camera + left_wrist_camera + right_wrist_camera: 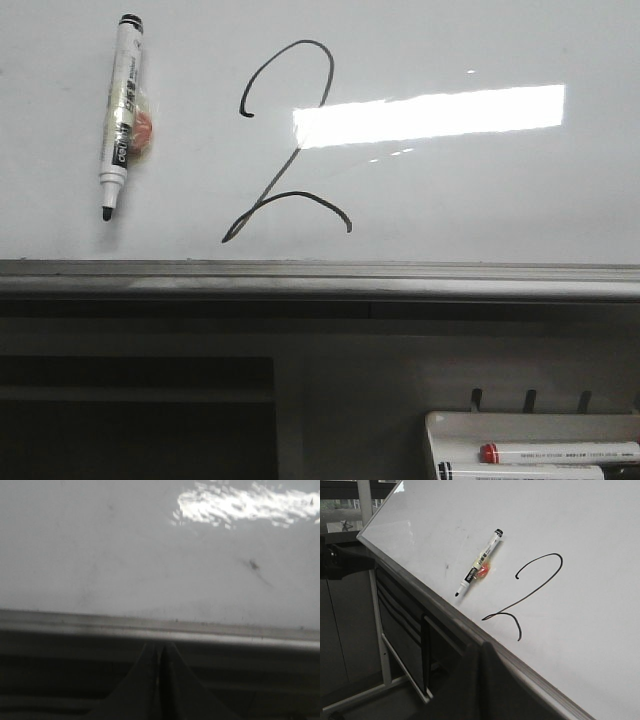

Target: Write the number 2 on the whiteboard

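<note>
Black number 2 (285,145) looks complete on whiteboard (480,200), marker (122,110) at its 9 o'clock; both grippers (161,652) (481,652) pinched closed, empty, so best stay clear.

the left wrist view is blurred throughout, and the front view's lower edge cuts off the marker tray (450,425) and its pens.

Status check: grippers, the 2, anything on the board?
Left gripper shut, empty; right gripper shut, empty. Number 2 drawn on whiteboard. Uncapped marker stuck on board, left of the 2.
</note>
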You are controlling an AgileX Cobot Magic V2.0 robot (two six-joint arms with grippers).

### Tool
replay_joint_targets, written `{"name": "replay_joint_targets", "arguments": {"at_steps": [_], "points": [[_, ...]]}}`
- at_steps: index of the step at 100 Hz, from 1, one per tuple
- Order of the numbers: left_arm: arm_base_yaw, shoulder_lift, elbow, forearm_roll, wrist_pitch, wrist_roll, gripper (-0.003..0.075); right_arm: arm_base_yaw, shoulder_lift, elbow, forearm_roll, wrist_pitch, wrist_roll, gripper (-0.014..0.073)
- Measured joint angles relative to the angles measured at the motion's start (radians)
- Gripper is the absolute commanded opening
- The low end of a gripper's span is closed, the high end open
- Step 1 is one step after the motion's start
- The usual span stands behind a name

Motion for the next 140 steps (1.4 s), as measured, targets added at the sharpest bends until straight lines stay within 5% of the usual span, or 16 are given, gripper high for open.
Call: {"name": "replay_joint_targets", "arguments": {"at_steps": [112,125,140], "points": [[0.0,0.0,0.0,0.002,0.02,0.0,-0.002,0.0,0.0,0.0,0.0,-0.002,0.019,-0.0071],[0.0,0.0,0.0,0.002,0.02,0.0,-0.002,0.0,0.0,0.0,-0.15,-0.013,0.254,-0.0071],[0.0,0.0,0.0,0.002,0.02,0.0,-0.002,0.0,0.0,0.0,-0.643,-0.013,0.76,-0.0071]]}}
